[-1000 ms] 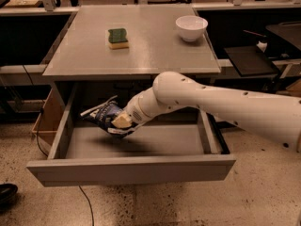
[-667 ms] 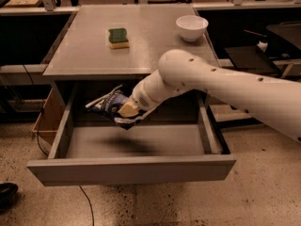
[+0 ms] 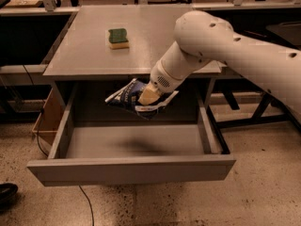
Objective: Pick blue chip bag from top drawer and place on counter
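Note:
The blue chip bag [image 3: 128, 96] is crinkled dark blue with white lettering. It hangs in the air above the open top drawer [image 3: 131, 166], just below the counter's front edge. My gripper [image 3: 148, 97] is shut on the bag's middle, with the white arm reaching in from the upper right. The drawer floor [image 3: 136, 140] below is bare grey. The counter [image 3: 94, 41] is a flat grey top behind and above the bag.
A green-and-yellow sponge [image 3: 118, 37] lies on the counter's left half. My arm covers the counter's right side. A cardboard box [image 3: 47, 121] stands left of the drawer. A cable [image 3: 87, 206] runs over the speckled floor. Wooden benches stand behind.
The gripper has lifted the bag up out of the drawer and a little to the right. The arm has risen and now hides the white bowl on the counter.

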### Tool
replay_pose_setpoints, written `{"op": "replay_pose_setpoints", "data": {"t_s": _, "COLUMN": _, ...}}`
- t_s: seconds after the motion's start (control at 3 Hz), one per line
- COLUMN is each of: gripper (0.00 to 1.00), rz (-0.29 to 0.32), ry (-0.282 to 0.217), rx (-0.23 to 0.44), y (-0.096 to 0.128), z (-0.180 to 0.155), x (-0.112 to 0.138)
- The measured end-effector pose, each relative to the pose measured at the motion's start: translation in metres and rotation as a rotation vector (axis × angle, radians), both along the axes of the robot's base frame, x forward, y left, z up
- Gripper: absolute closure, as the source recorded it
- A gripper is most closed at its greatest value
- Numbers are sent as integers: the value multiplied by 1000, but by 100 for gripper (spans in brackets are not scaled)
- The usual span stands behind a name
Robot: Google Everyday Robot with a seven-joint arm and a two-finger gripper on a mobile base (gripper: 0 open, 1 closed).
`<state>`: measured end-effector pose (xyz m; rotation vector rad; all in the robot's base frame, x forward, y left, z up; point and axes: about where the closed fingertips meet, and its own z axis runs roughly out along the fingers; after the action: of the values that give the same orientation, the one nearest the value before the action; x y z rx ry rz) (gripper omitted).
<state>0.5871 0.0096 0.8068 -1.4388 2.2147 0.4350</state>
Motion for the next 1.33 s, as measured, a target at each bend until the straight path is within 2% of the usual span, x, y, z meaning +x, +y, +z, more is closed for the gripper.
{"op": "replay_pose_setpoints", "data": {"t_s": 0.33, "gripper": 100, "rz": -3, "ry": -20, "rx": -52, "y": -26, "z": 39, "x": 2}}
{"op": "replay_pose_setpoints", "data": {"t_s": 1.0, "gripper": 100, "rz": 14, "ry": -112, "rx": -42, "y": -26, "z": 94, "x": 30}}
{"op": "replay_pose_setpoints", "data": {"t_s": 1.33, "gripper": 100, "rz": 13, "ry": -120, "rx": -39, "y": -26, "z": 98, "x": 32}}
